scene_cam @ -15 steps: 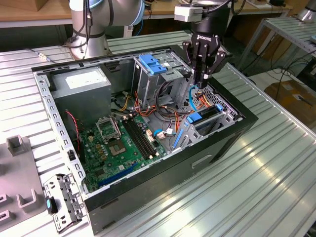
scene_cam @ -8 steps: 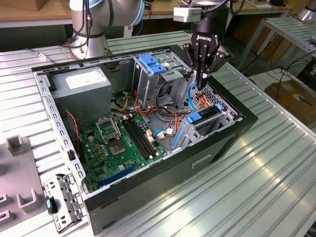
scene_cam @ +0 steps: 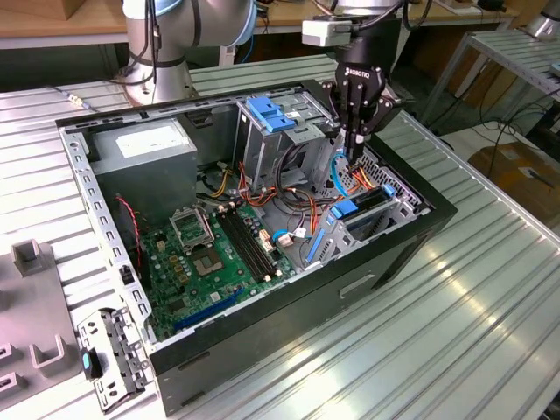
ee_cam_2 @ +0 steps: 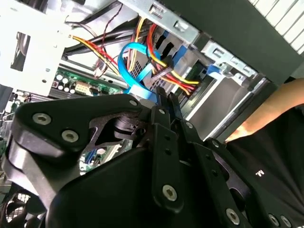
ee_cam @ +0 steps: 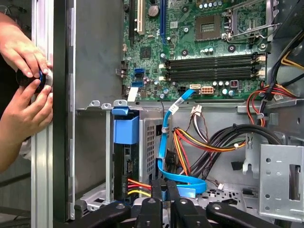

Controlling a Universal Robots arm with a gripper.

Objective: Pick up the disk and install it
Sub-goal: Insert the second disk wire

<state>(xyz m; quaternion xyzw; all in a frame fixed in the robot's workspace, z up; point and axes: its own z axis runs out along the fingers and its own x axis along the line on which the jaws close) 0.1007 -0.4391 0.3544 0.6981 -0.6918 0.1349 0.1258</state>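
Note:
The disk (scene_cam: 348, 209) stands on edge in the lower drive bay near the exterior view's right side of the open computer case (scene_cam: 262, 337). Its blue carrier (ee_cam: 126, 130) shows at the bay mouth, with the dark drive edge (ee_cam: 126, 164) below it and red and yellow power wires (ee_cam: 137, 184) plugged in. My gripper (scene_cam: 353, 150) hangs just above that bay. In both wrist views the fingertips (ee_cam: 156, 186) are pressed together on the end of a blue data cable (ee_cam: 176, 176), right next to the disk's connector side. The same cable (ee_cam_2: 135, 71) loops past my gripper (ee_cam_2: 167, 99).
A person's hands (ee_cam: 26, 80) hold a small round black and blue thing against the case's outer wall. The grey power-supply box (scene_cam: 144, 144), a drive cage with a blue latch (scene_cam: 267, 114), the green motherboard (scene_cam: 210, 254) and bundled wires (scene_cam: 293, 197) crowd the case. A loose bracket (scene_cam: 109, 350) lies on the table.

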